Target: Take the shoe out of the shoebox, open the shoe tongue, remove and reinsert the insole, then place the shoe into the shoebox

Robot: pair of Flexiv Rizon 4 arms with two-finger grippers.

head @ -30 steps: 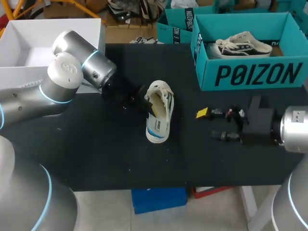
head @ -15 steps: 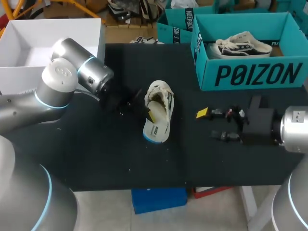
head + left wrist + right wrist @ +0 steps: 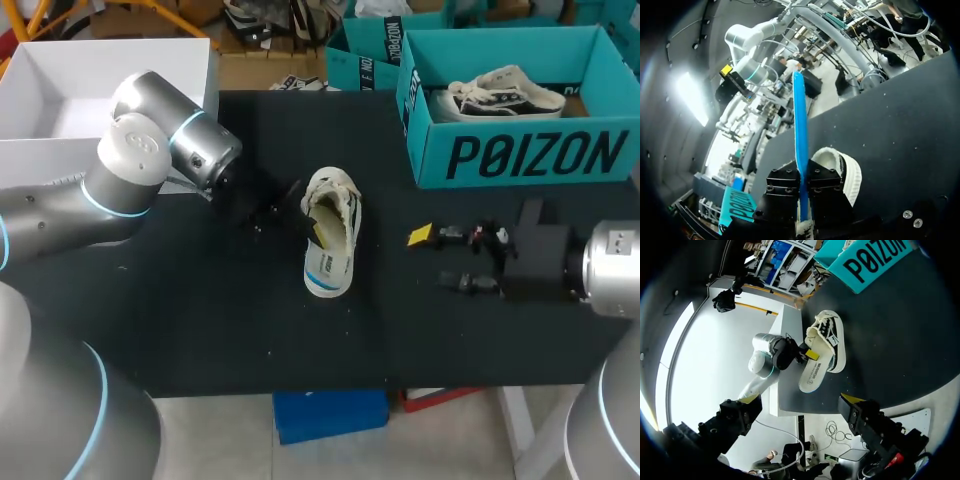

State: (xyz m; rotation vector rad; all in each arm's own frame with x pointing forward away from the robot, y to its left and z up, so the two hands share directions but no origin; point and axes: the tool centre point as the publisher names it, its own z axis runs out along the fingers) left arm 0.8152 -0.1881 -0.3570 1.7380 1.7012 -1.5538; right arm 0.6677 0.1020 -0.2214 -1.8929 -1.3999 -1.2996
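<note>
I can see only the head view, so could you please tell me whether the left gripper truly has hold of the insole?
Observer: Yes. In the left wrist view the left gripper is shut on the insole, with a finger on each side of its blue edge.
Operator: Thank you. Is the right gripper carrying anything?
Observer: No. Its own wrist view shows the right gripper open and empty, well short of the shoe.

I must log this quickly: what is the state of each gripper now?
Left gripper: shut on the insole.
Right gripper: open, holding nothing.
</note>
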